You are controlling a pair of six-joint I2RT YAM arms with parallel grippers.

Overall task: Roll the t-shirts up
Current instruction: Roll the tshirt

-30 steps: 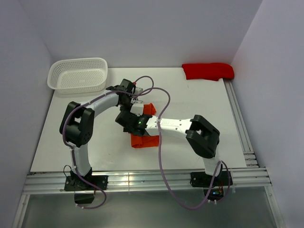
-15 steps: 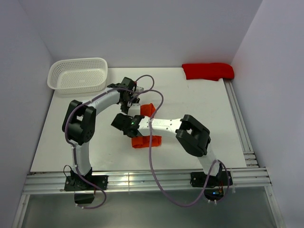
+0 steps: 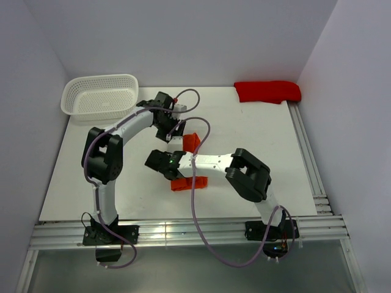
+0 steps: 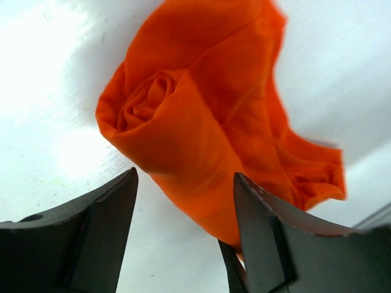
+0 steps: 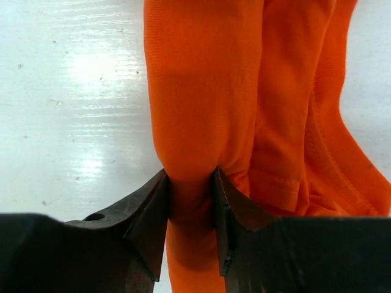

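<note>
The orange t-shirt (image 3: 191, 141) lies rolled into a loose bundle in the middle of the white table, and the arms hide its middle part. The left wrist view looks at the spiral end of the t-shirt (image 4: 201, 110). My left gripper (image 3: 173, 130) (image 4: 184, 174) is open, its fingers astride the near edge of the roll without pinching it. In the right wrist view my right gripper (image 3: 173, 173) (image 5: 190, 171) is shut on one thick fold of the t-shirt (image 5: 201, 79), and the fabric bulges above the jaws.
A white plastic basket (image 3: 101, 94) stands at the back left corner. A red rolled cloth (image 3: 267, 91) lies at the back right, against the wall. Metal rails (image 3: 308, 159) run along the table's right and near edges.
My left gripper has opened, let go of the roll and drawn back a little. My right gripper has come down onto the roll and closed on a fold.
</note>
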